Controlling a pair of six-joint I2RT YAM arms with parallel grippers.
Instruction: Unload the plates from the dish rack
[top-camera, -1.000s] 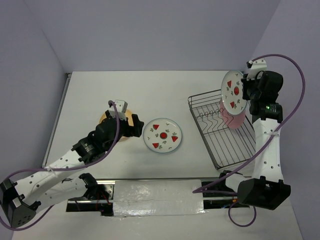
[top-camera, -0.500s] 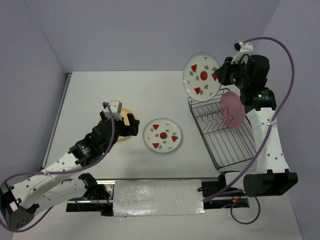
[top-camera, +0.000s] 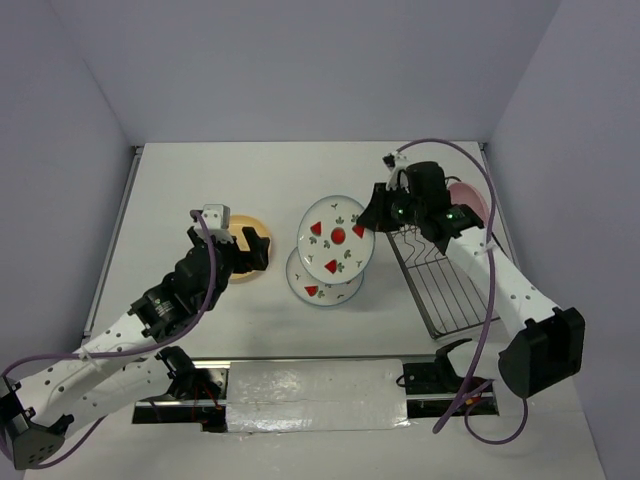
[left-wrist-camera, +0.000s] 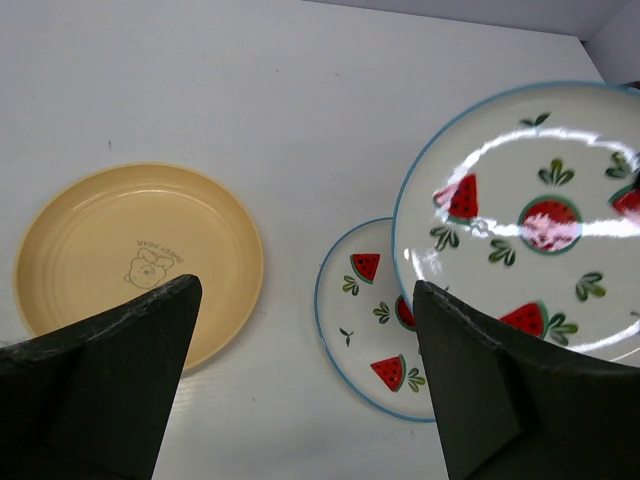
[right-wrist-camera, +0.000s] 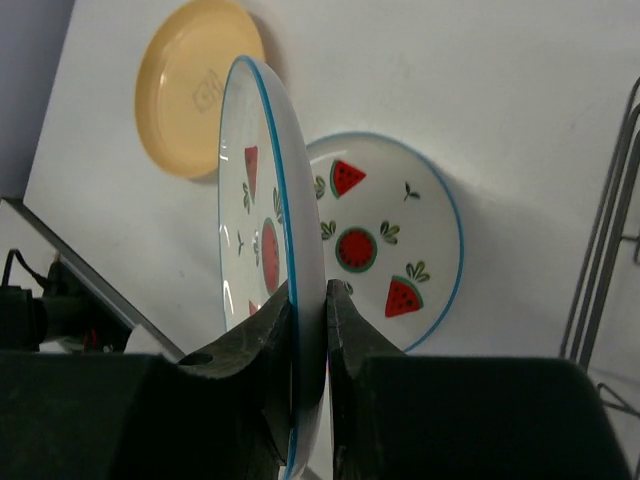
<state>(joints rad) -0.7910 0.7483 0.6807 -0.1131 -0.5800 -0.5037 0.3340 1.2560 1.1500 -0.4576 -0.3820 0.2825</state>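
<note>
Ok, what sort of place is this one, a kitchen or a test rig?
Likely a lab test cell, not a kitchen: a white table boxed in by plain walls, two arms bolted at its near edge, with a rack and plates as props.

Mid-frame, the right fingers pinch the rim of a tilted watermelon plate overlapping a second watermelon plate flat on the counter. At right, a pink plate sits at the top end of the dish rack. Left of centre, the spread left fingers hover over a yellow plate.

The raised watermelon plate partly hides the lower plate.
</note>
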